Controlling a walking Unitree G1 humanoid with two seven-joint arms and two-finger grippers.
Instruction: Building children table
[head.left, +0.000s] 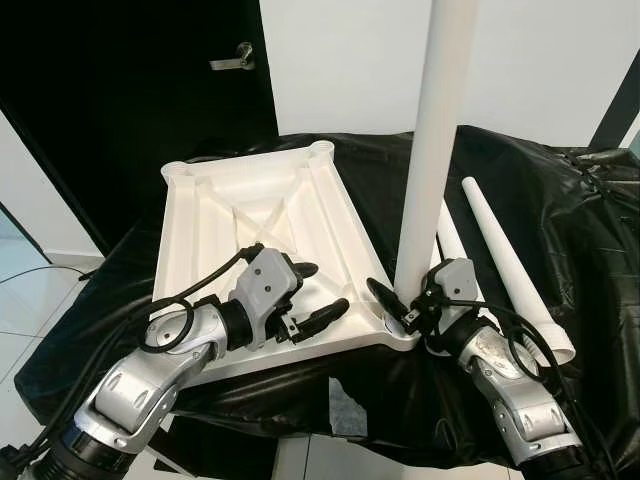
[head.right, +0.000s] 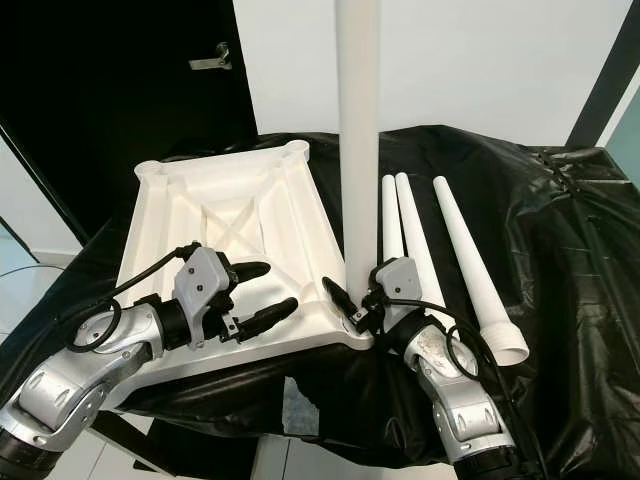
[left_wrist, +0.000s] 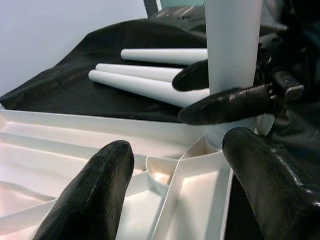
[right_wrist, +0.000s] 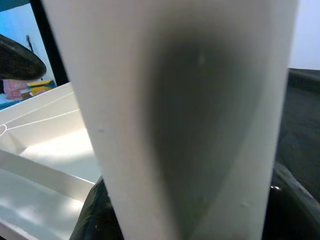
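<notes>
Right tool (head.left: 395, 300) apparently clamps the upright leg (head.left: 432, 150); left tool (head.left: 318, 295) gapes over the tabletop (head.left: 250, 215).

black plastic sheet (head.right: 560, 250) covers the whole surface. upside-down white tabletop (head.right: 230, 215) sits toward its left edge, three loose white legs (head.right: 450, 250) lying toward the middle.

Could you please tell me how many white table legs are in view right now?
4. One tapered white plastic leg stands upright in the upturned white tabletop's near corner, held by the right gripper. Three loose legs lie side by side on the black plastic sheet.
</notes>
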